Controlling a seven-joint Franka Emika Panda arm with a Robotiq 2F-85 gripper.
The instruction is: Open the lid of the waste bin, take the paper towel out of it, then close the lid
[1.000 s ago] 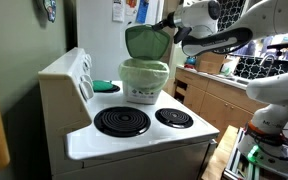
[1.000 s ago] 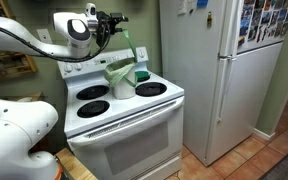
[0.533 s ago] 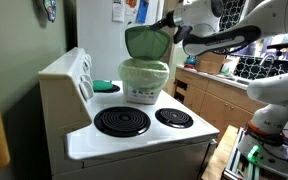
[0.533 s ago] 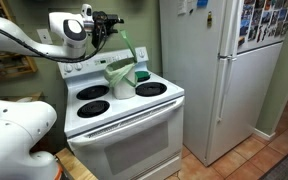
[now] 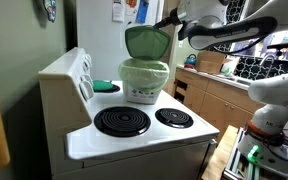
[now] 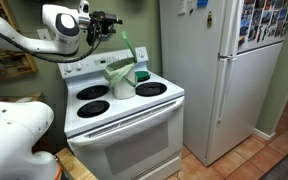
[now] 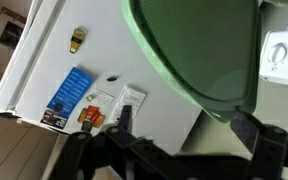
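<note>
The waste bin (image 5: 144, 82) stands in the middle of the white stove; it also shows in the other exterior view (image 6: 121, 82). Its dark green lid (image 5: 147, 42) stands tilted up, open, behind the rim; I see it edge-on in an exterior view (image 6: 131, 42). In the wrist view the lid (image 7: 199, 50) fills the top. My gripper (image 5: 170, 22) (image 6: 112, 20) is by the lid's upper edge. Its fingers (image 7: 184, 122) are spread wide, the lid's edge close to one finger, nothing clamped. The paper towel is hidden inside the bin.
A flat bright-green object (image 5: 106, 86) lies on the stove beside the bin. Two front burners (image 5: 122, 121) are bare. A white fridge (image 6: 219, 70) with magnets stands next to the stove. A wooden counter with clutter (image 5: 219, 90) lies beyond.
My arm has moved a little at the same height, still by the lid. The lid has stayed tilted open and the bin has not moved.
</note>
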